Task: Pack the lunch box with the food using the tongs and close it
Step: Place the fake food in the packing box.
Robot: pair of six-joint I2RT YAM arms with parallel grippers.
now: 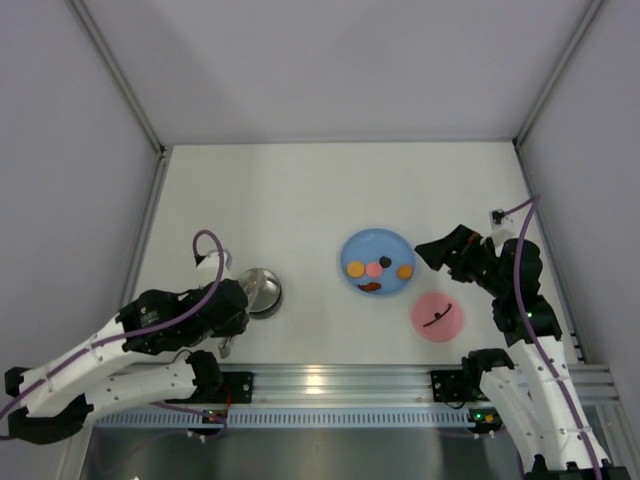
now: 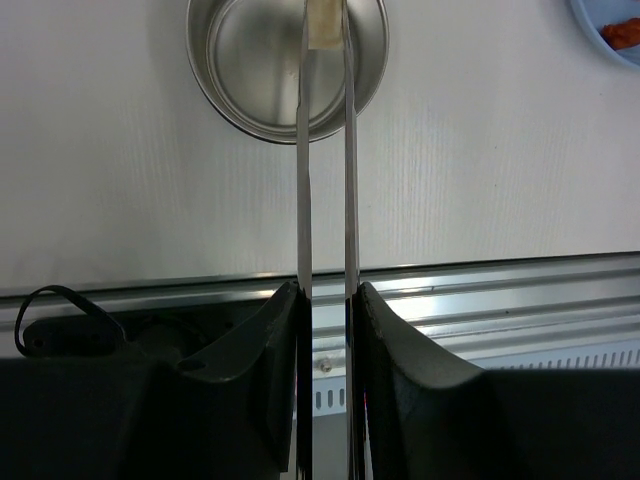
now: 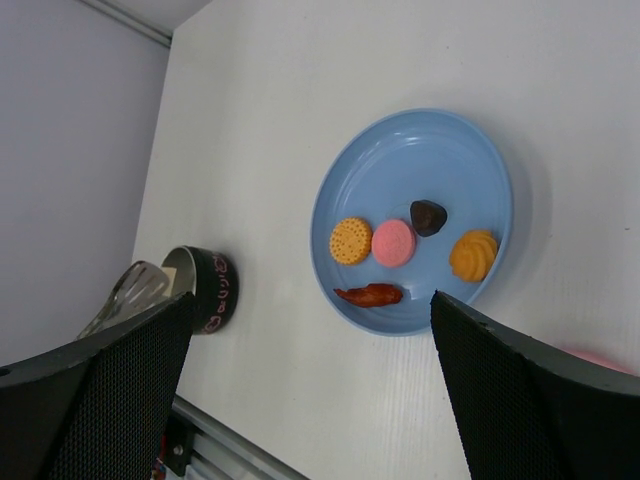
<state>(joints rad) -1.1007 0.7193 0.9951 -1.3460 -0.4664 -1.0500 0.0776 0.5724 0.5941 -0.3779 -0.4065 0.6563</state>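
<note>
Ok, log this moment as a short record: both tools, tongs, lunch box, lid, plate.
left tool: shut on the tongs
tongs: tips pinch a cream cube over the lunch box
lunch box: open, lid off
lid: pink, beside the plate, not touching
plate: blue; holds orange biscuit, pink disc, dark piece, orange swirl, red-brown strip
right tool: open, empty, beside the plate

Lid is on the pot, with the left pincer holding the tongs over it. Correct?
Not quite. The lid is off the pot; it lies beside the plate, as the top view shows. The rest stands: the left pincer holds the tongs over the open pot.
</note>
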